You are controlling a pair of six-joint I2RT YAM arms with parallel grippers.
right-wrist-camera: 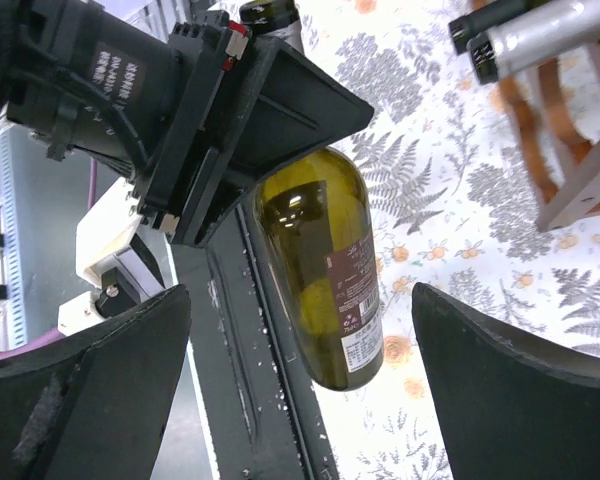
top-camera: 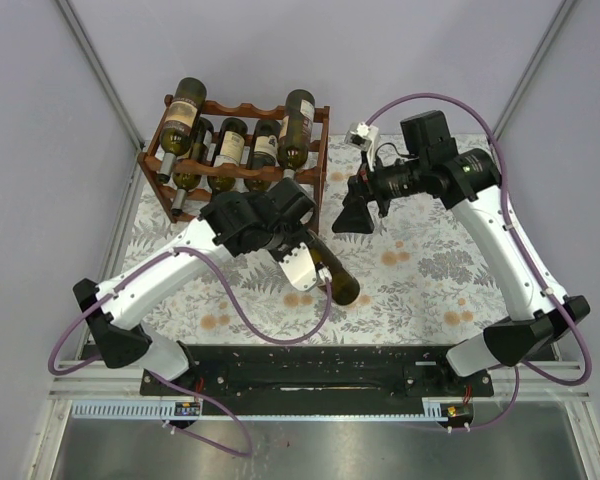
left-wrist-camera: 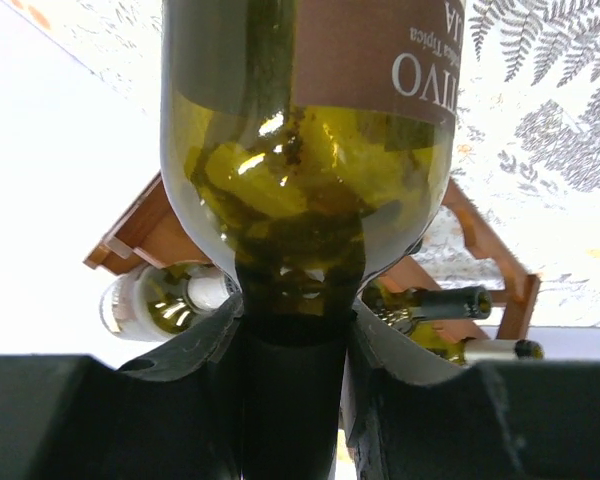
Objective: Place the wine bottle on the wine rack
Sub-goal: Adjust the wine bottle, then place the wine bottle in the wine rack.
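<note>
though left gripper [left-wrist-camera: 295,332] clamps wine bottle [top-camera: 338,282] neck, bottle not yet on wine rack [top-camera: 242,108]; placing left; right gripper [top-camera: 358,215] spread, empty.

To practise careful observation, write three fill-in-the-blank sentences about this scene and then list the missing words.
1. The left gripper holds the wine bottle by its ____.
2. The right gripper is ____ and holds nothing.
3. The wine rack is made of reddish-brown ____.
Missing words: neck; open; wood.
</note>
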